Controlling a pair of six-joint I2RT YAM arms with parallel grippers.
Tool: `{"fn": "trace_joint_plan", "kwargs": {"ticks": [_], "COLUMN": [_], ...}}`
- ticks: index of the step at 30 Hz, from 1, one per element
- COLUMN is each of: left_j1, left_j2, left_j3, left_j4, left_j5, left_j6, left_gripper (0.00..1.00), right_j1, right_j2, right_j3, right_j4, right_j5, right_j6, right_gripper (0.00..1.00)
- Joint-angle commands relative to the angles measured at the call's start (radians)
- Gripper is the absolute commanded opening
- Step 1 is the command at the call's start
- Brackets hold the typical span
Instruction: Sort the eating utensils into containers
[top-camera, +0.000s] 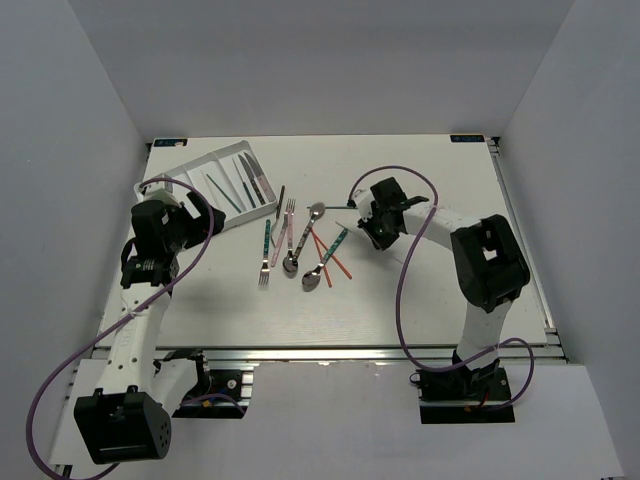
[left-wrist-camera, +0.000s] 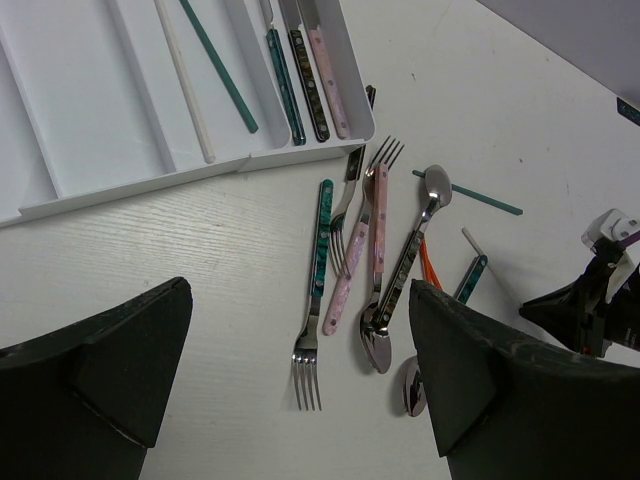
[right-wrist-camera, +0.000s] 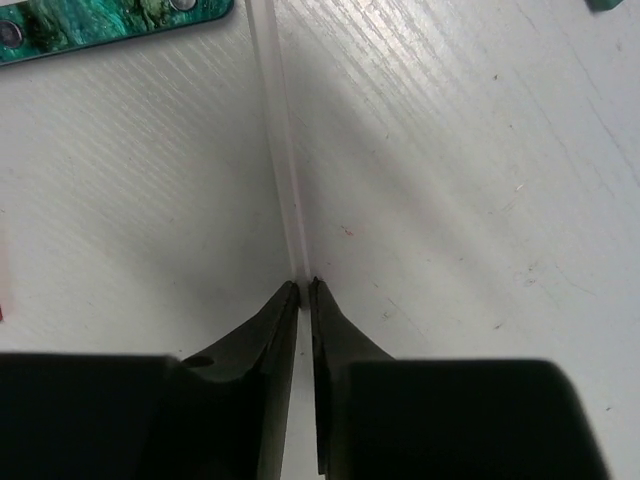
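Loose eating utensils lie mid-table: a teal-handled fork (left-wrist-camera: 320, 240), a pink-handled fork (left-wrist-camera: 350, 270), a dark-handled spoon (left-wrist-camera: 408, 262), orange chopsticks (top-camera: 330, 255) and a teal chopstick (left-wrist-camera: 470, 193). The white tray (left-wrist-camera: 200, 172) holds a teal chopstick (left-wrist-camera: 220, 65), a white one (left-wrist-camera: 185, 85) and three knives (left-wrist-camera: 310, 70) in its containers. My right gripper (right-wrist-camera: 303, 285) is down at the table, its tips pinched on the end of a white chopstick (right-wrist-camera: 285, 180) lying flat. My left gripper (left-wrist-camera: 300, 300) hangs wide open left of the forks, beside the tray, holding nothing.
A teal handle (right-wrist-camera: 100, 25) lies just beyond the white chopstick. The tray (top-camera: 215, 172) sits at the back left, angled. The right arm's purple cable (top-camera: 400, 280) loops over the table's right half.
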Motion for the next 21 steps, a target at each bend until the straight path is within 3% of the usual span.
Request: {"fn": "trace_joint_plan", "kwargs": {"ticks": [1,2,3,6,9,10,13,21], "left_j1": [-0.004,-0.004,-0.004,-0.004,-0.004,-0.004,-0.004,-0.004], "left_j2": [-0.024,-0.024,-0.024,-0.022,-0.024,-0.024,-0.025,-0.027], "left_j3": [0.002,0.002,0.004,0.006,0.006,0.007,0.007,-0.002], "left_j4": [0.024,0.024,0.024,0.021,0.021,0.021,0.021,0.036], "left_j5": [0.007,0.007,0.007,0.007,0.004,0.004,0.004,0.024], "left_j6": [0.002,0.002,0.002,0.004,0.005,0.005,0.005,-0.025], "left_gripper": [0.98,0.98,0.98,0.98,0.98,0.98,0.98,0.98], "right_j1": [0.007,0.007,0.007,0.008,0.011,0.013,0.022,0.023], "right_j2": [0.055,0.061,0.078,0.109,0.135,0.139,0.127,-0.067], "right_j3": [-0.065,-0.059,-0.056,-0.039,-0.033,-0.034,-0.057,-0.091], "right_j4": [-0.113,-0.113,-0.115,-0.128,-0.141,-0.144,-0.130,-0.168], "right_j5": [-0.049,-0.047,-0.048,-0.047,0.008,0.045,0.120,0.116], "right_j6": [0.071,0.071,0.069,0.075,0.098,0.115,0.141,0.241], "right_gripper": [0.17,0.28,0.32,0.33,0.23,0.14,0.00,0.00]}}
